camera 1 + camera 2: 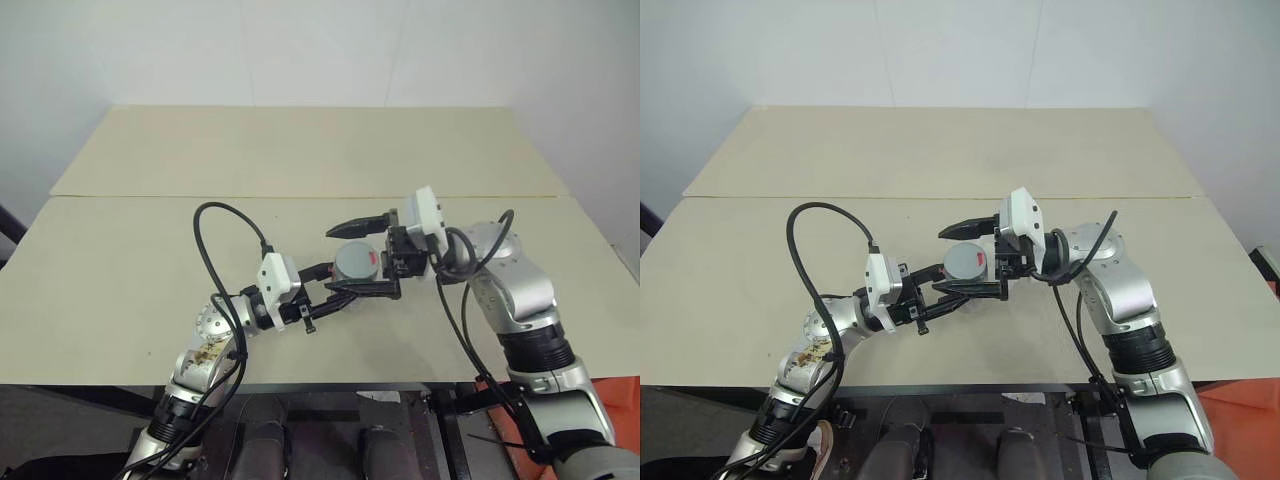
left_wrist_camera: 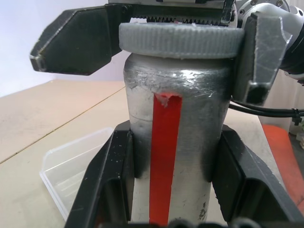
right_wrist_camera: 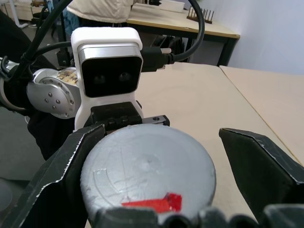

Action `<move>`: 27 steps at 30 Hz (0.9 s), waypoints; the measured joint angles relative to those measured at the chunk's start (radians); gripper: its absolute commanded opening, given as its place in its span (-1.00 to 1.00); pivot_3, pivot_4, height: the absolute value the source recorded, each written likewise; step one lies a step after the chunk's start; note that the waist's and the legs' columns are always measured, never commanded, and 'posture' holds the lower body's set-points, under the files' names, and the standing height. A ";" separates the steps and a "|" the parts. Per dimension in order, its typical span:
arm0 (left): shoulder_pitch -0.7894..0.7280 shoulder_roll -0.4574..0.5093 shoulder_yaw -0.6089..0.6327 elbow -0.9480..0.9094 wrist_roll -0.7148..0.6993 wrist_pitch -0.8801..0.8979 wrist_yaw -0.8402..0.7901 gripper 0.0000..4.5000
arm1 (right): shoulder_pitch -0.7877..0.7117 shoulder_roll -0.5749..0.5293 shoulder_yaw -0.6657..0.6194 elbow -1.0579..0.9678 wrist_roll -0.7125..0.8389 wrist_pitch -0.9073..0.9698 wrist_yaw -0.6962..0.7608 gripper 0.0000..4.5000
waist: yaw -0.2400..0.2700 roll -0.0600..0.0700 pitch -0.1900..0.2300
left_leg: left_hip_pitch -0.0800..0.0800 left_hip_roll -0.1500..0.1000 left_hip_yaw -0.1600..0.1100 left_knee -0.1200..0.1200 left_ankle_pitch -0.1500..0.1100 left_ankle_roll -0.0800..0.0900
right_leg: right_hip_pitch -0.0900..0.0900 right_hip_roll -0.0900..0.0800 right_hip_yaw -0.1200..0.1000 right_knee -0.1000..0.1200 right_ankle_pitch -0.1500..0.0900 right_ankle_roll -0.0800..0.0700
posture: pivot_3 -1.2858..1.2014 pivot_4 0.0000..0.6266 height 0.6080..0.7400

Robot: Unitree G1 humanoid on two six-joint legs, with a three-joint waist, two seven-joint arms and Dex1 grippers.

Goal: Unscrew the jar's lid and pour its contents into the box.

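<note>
Table surface carries the scene; above its near edge the left gripper is clamped on the jar, held up off the table. Part of the box lies on the table behind the jar, its near part hidden. Right gripper straddles the lid, fingers spread apart; whether they touch its rim is unclear. Jar's contents are hidden.
</note>
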 measured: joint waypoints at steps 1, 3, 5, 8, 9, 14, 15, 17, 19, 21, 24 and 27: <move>0.001 0.003 0.001 0.000 0.000 -0.001 0.000 -0.17 | 0.000 -0.002 0.000 0.004 0.002 0.000 0.003 0.96 | 0.000 0.000 0.000 | 0.000 0.000 0.000 0.000 0.000 0.000 | 0.000 0.000 0.000 0.000 0.000 0.000 | 0.03 -0.52 1.00; 0.005 0.009 0.005 0.001 0.000 -0.009 0.000 -0.17 | 0.000 -0.011 -0.004 0.017 0.011 0.000 0.016 0.96 | 0.000 0.000 0.000 | 0.000 0.000 0.000 0.000 0.000 0.000 | 0.000 0.000 0.000 0.000 0.000 0.000 | 0.03 -0.52 1.00; 0.005 0.009 0.008 0.003 0.000 -0.021 0.000 -0.17 | 0.000 -0.018 -0.014 0.031 0.020 -0.005 0.037 0.96 | 0.000 0.000 0.000 | 0.000 0.000 0.000 0.000 0.000 0.000 | 0.000 0.000 0.000 0.000 0.000 0.000 | 0.03 -0.52 1.00; 0.010 0.010 0.008 0.006 0.000 -0.035 0.000 -0.17 | 0.000 -0.030 -0.022 0.042 0.020 -0.031 0.059 0.96 | 0.000 0.000 0.000 | 0.000 0.000 0.000 0.000 0.000 0.000 | 0.000 0.000 0.000 0.000 0.000 0.000 | 0.03 -0.52 1.00; 0.010 0.010 0.008 0.007 0.000 -0.036 0.000 -0.17 | 0.000 -0.031 -0.025 0.046 0.020 -0.036 0.063 0.96 | 0.000 0.000 0.000 | 0.000 0.000 0.000 0.000 0.000 0.000 | 0.000 0.000 0.000 0.000 0.000 0.000 | 0.03 -0.52 1.00; 0.012 0.010 0.010 0.011 0.000 -0.038 0.001 -0.17 | 0.002 -0.039 -0.034 0.066 0.019 -0.057 0.079 0.96 | 0.000 0.000 0.000 | 0.000 0.000 0.000 0.000 0.000 0.000 | 0.000 0.000 0.000 0.000 0.000 0.000 | 0.03 -0.52 1.00; 0.013 0.011 0.011 0.012 0.000 -0.038 0.001 -0.17 | 0.006 -0.044 -0.035 0.068 0.019 -0.062 0.080 0.96 | 0.000 0.000 0.000 | 0.000 0.000 0.000 0.000 0.000 0.000 | 0.000 0.000 0.000 0.000 0.000 0.000 | 0.03 -0.52 1.00; 0.015 0.013 0.013 0.012 0.000 -0.038 0.002 -0.17 | 0.010 -0.050 -0.039 0.071 0.019 -0.067 0.080 0.96 | 0.000 0.000 0.000 | 0.000 0.000 0.000 0.000 0.000 0.000 | 0.000 0.000 0.000 0.000 0.000 0.000 | 0.03 -0.52 1.00; 0.015 0.013 0.014 0.012 0.000 -0.038 0.003 -0.17 | 0.013 -0.053 -0.040 0.081 0.020 -0.073 0.080 0.96 | 0.000 0.000 0.000 | 0.000 0.000 0.000 0.000 0.000 0.000 | 0.000 0.000 0.000 0.000 0.000 0.000 | 0.03 -0.52 1.00; 0.015 0.013 0.013 0.013 0.001 -0.038 0.003 -0.17 | 0.016 -0.053 -0.041 0.087 0.022 -0.078 0.082 0.96 | 0.000 0.000 0.000 | 0.000 0.000 0.000 0.000 0.000 0.000 | 0.000 0.000 0.000 0.000 0.000 0.000 | 0.03 -0.52 1.00; 0.015 0.014 0.011 0.013 0.002 -0.038 0.003 -0.17 | 0.031 -0.065 -0.049 0.091 0.025 -0.092 0.091 0.96 | 0.001 0.000 0.000 | 0.000 0.000 0.000 0.000 0.000 0.000 | 0.000 0.000 0.000 0.000 0.000 0.000 | 0.03 -0.52 1.00; 0.017 0.022 0.020 0.013 -0.001 -0.042 -0.001 -0.17 | 0.050 -0.093 -0.083 0.135 0.018 -0.096 0.094 0.96 | 0.004 0.000 0.000 | 0.000 0.000 0.000 0.000 0.000 0.000 | 0.000 0.000 0.000 0.000 0.000 0.000 | 0.03 -0.52 1.00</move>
